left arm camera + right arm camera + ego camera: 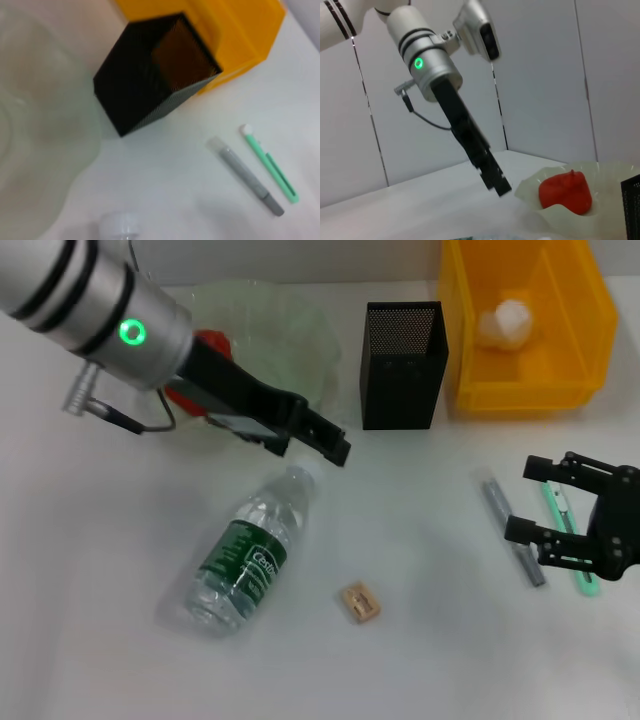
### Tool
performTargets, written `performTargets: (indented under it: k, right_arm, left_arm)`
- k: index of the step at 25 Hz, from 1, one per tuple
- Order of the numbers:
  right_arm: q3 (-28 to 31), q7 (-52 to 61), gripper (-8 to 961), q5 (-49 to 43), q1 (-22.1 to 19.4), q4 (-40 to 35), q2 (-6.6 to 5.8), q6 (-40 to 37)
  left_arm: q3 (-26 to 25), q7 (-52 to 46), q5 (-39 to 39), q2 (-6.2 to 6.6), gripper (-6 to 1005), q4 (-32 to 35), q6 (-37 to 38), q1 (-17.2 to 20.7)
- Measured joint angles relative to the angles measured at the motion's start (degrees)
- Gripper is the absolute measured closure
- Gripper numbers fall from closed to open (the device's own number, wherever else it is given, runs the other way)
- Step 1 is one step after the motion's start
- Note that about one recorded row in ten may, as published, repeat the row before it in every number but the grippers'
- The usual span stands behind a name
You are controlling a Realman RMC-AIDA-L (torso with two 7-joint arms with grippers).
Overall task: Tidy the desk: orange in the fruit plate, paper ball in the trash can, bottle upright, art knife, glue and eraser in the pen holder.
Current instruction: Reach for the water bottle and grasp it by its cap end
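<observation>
Bottle (243, 558) lies on its side on the white desk (90, 540), its white cap (299, 477) pointing toward the pen holder (403, 364) and its dark-green label facing up. Just above the cap hangs the left gripper (335, 447), reaching in from the upper left over the fruit plate (300, 325); its fingers are wide open with nothing between them, though the angle makes that hard to confirm. The orange (212, 345) sits in the pale-green plate, mostly hidden behind the arm in the head view and plain in the right wrist view (566, 191).

The pen holder stands upright between the plate and the yellow trash can (470, 340), just beside the can. The paper ball (504, 323) rests inside the trash can. The eraser (359, 603) lies on the desk near the bottle's middle, apart from it.

On the right side of the desk, the right gripper (545, 502) hovers with its jaws spread wide and nothing gripped. Below it lie two slim things roughly side by side: a grey stick (513, 530) with a pale end, likely the glue, and a mint-green art knife (568, 536), partly covered by the gripper's fingers. The left wrist view shows both of them near the pen holder's corner.
</observation>
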Motion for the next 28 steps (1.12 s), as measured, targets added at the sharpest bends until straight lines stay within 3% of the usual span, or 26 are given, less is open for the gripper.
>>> performTargets:
  k: [1, 4, 28]
  right_arm:
    - [0.00, -0.25, 149, 0.00, 0.56, 0.24, 0.04, 0.44]
    - [0.00, -0.47, 149, -0.06, 1.38, 0.37, 0.17, 1.25]
    - [-0.14, -0.56, 149, -0.02, 3.29, 0.69, 0.38, 1.55]
  left_arm:
    - [0.24, 0.11, 0.40, -0.09, 170, -3.59, -1.69, -0.85]
    - [1.45, 1.57, 0.57, -0.13, 170, -5.90, -5.36, -0.95]
    - [17.46, 2.55, 2.38, -0.13, 237, -10.25, -21.36, 0.32]
